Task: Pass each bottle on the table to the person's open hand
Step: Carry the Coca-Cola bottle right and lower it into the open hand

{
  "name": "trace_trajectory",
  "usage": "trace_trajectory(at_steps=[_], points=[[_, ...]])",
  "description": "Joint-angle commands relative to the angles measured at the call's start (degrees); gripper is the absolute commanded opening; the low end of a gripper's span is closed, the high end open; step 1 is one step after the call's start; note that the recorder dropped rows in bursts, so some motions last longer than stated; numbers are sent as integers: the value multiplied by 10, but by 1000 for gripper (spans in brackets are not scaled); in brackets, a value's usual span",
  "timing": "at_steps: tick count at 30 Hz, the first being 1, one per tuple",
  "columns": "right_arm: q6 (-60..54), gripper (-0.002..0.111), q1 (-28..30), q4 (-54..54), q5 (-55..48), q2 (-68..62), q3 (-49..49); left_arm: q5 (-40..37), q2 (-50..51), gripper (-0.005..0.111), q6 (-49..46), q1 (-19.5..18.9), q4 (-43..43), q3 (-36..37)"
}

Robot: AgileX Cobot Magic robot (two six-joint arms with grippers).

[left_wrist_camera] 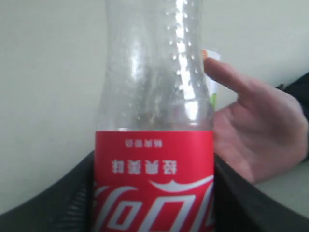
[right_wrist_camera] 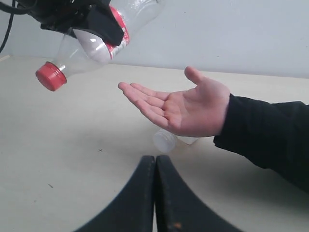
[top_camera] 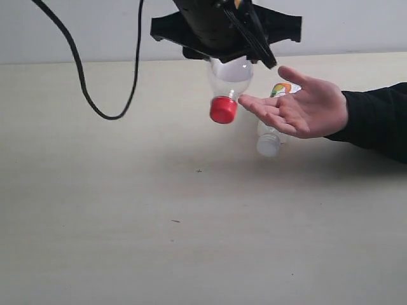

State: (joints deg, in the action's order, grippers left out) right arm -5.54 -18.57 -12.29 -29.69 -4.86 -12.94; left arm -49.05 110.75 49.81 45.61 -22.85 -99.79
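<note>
Over the table [top_camera: 95,222], the person's open hand [top_camera: 299,108] lies palm-up at 3 o'clock of the empty clear cola bottle [top_camera: 229,79], which your left gripper [top_camera: 224,41] clamps cap-down. A whitish bottle [top_camera: 269,138] lies on the table beneath that hand; your right gripper [right_wrist_camera: 155,188] is closed, empty.

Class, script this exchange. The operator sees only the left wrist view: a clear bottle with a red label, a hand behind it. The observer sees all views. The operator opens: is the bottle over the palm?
Observer: No. The red cap of the clear bottle hangs just off the fingertips of the open hand, short of the palm.
Operator: Anything beneath the hand?
Observer: A second bottle lies on the table below it, pale cap toward the exterior camera.
Operator: And the other arm?
Observer: The right gripper sits low over the table, jaws shut on nothing.
</note>
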Motion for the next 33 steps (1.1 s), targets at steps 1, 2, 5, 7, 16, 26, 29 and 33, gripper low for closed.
trace_trajectory(at_steps=[1,2,5,7,16,26,29,33], points=[[-1,0,-1,3,5,2,1,34,-8,0,59,37,-7,6],[-1,0,-1,3,5,2,1,43,-8,0,77,46,-8,6],[-1,0,-1,3,5,2,1,69,-8,0,115,67,-12,8],[-1,0,-1,3,5,2,1,90,-8,0,164,77,-24,17],[-2,0,-1,3,5,2,1,136,-8,0,574,123,-248,99],[-2,0,-1,3,5,2,1,187,18,0,719,135,-366,116],[-2,0,-1,3,5,2,1,190,35,0,719,129,-364,113],[-2,0,-1,3,5,2,1,190,51,0,719,121,-364,103]])
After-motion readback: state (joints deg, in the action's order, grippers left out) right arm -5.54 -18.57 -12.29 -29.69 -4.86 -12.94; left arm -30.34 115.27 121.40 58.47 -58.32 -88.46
